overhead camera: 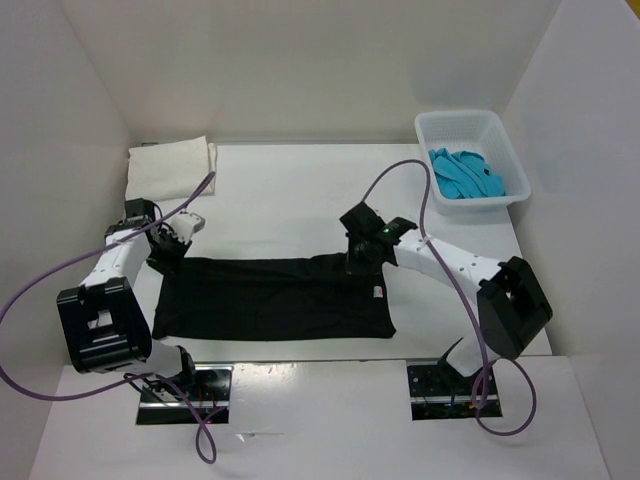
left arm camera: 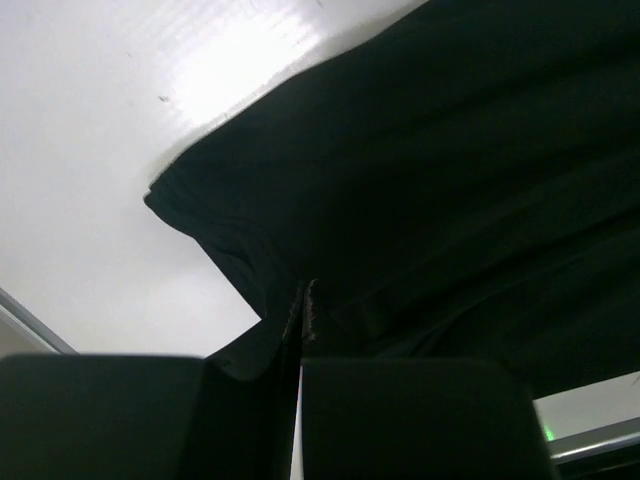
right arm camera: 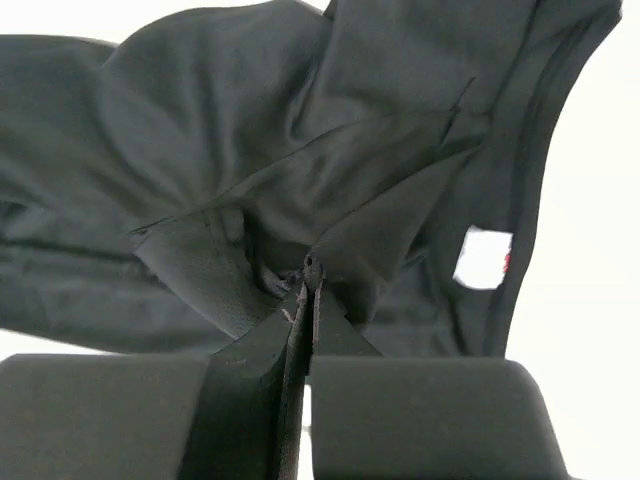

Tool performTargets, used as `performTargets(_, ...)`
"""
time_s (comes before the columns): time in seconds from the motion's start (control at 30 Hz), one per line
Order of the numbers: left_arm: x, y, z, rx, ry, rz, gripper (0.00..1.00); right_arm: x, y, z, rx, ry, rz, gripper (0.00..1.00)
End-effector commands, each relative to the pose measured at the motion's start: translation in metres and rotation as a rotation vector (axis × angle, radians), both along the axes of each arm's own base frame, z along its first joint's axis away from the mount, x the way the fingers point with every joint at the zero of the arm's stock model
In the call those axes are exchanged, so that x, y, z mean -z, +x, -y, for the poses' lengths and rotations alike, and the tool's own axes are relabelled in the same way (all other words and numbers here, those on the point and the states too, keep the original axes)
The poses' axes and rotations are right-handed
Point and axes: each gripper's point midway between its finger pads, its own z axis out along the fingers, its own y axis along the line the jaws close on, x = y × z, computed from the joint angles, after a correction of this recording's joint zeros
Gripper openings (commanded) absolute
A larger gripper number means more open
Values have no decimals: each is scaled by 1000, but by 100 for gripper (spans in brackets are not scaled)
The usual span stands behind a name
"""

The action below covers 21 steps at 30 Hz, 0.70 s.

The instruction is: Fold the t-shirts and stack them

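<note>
The black t-shirt (overhead camera: 270,298) lies spread as a wide band across the near middle of the table. My left gripper (overhead camera: 168,250) is shut on its far left corner; in the left wrist view the black t-shirt (left arm camera: 450,180) runs into the closed left gripper (left arm camera: 305,290). At the shirt's far right edge my right gripper (overhead camera: 362,256) is shut on a pinch of cloth. The right wrist view shows the black t-shirt (right arm camera: 250,150) bunched at the closed right gripper (right arm camera: 310,268), with a white label (right arm camera: 484,258) beside it. A cream-white t-shirt (overhead camera: 170,167) lies folded at the far left. A turquoise t-shirt (overhead camera: 465,173) sits crumpled in the basket.
A white lattice basket (overhead camera: 478,128) stands at the far right corner against the wall. White walls close in the table on the left, back and right. Purple cables loop off both arms above the table (overhead camera: 290,190).
</note>
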Motion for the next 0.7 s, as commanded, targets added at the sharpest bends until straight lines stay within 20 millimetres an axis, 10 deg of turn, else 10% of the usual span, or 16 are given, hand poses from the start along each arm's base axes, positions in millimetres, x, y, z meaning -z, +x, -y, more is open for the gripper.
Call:
performTargets(0.0, -7, 4, -8, 26, 48, 48, 0, -17, -3, -32, 2, 135, 51, 0)
performTargets(0.5, -9, 6, -13, 31, 94, 75, 0, 35, -40, -35, -2, 81, -88, 1)
performTargets(0.67, -13, 20, -11, 5, 61, 99, 0, 32, -16, -40, 20, 44, -25, 0)
